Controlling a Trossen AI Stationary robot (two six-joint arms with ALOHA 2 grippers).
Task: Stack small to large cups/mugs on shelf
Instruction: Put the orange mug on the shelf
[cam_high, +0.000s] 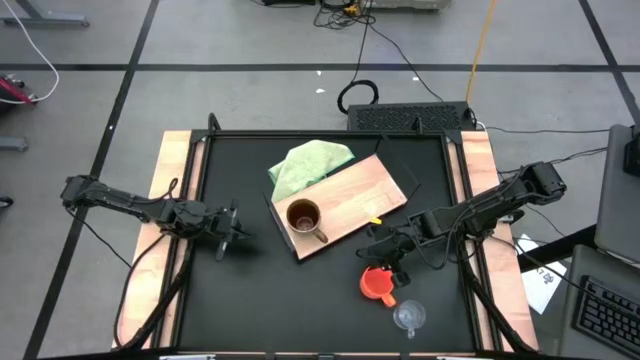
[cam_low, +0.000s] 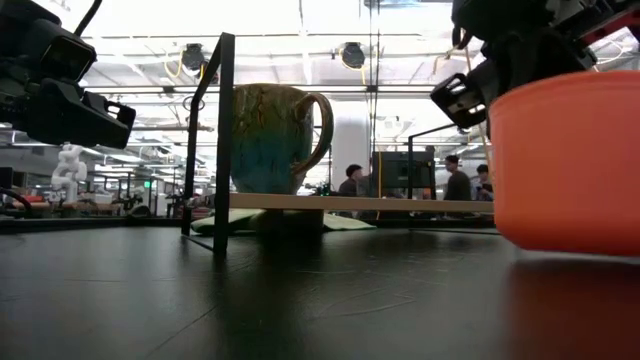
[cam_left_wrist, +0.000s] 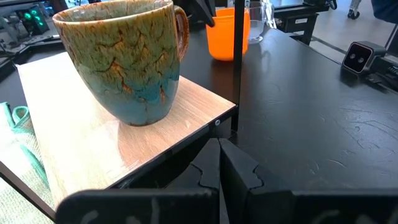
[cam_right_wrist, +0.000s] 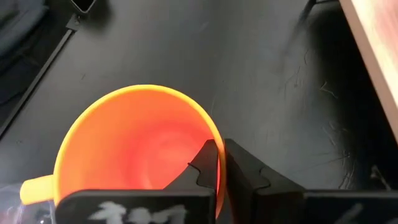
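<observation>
The brown mug stands upright on the shelf, a light wooden board, near its near-left corner; it also shows in the left wrist view. The orange cup is held just above the black table in front of the shelf's right end. The clear glass cup stands just beyond it toward the near edge. My right gripper is shut on the orange cup. My left gripper is shut and empty, left of the shelf; its closed fingers show in the left wrist view. My right gripper holds the orange cup by its rim, on the side away from the handle. One finger is inside the cup and one outside. The fingers come from above, slanting down. The cup is slightly tilted, its base just off the table.
A light green cloth lies under the shelf's far-left end. The shelf sits raised on a dark frame with an upright post. Wooden rails line the table's sides. People show in the room behind.
</observation>
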